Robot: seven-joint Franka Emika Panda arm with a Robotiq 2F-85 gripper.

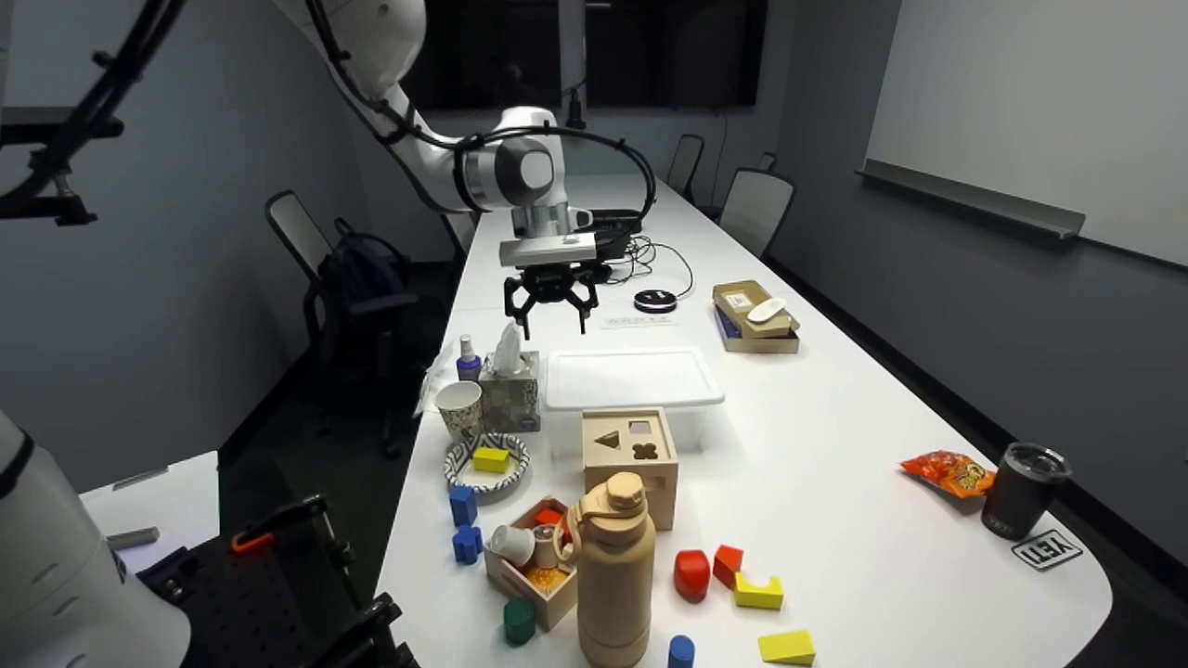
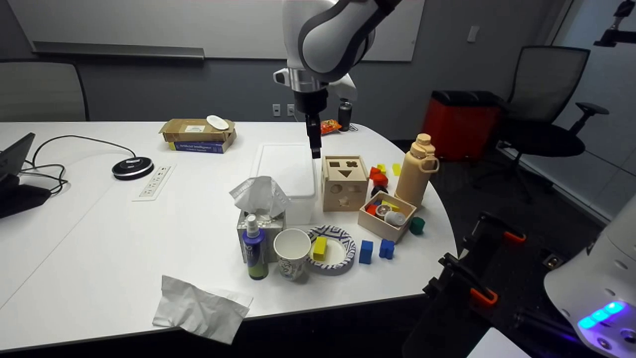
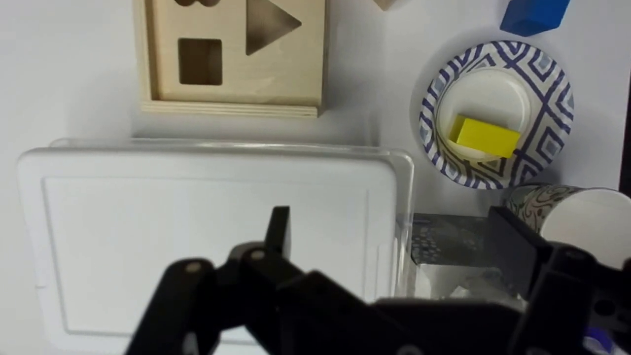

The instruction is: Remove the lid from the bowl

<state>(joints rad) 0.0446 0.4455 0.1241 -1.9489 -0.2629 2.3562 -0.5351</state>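
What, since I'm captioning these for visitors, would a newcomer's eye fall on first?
Probably the white robot arm, stretched over the white table with its black pincer open. Next, in an exterior view, the tall tan water bottle standing near the table's edge among colourful blocks. In the wrist view, the broad white lid on the clear plastic container dominates.

The table (image 1: 817, 464) is bright, the walls (image 2: 447, 74) dim, in both exterior views. In the wrist view soft shadows edge the wooden shape sorter (image 3: 234, 61) and the near fingers (image 3: 520, 246) are blurred.
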